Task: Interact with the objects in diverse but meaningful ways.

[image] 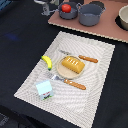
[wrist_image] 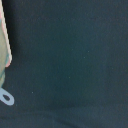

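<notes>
A golden-orange scored bread loaf lies on a round plate in the middle of the striped placemat. A small yellow banana lies just off the plate toward the exterior view's left. A white-and-light-blue cube carton stands near the mat's front corner. A round red tomato-like fruit sits inside a grey pot at the back. My gripper shows only partly at the top edge, beside that pot; its jaws are unclear. The wrist view shows only part of the grey pot and its handle, at the left edge.
A second grey pot and a bowl stand on a pinkish board at the back. Wooden-handled cutlery lies on either side of the plate. The wrist view shows dark cloth and a light-blue loop.
</notes>
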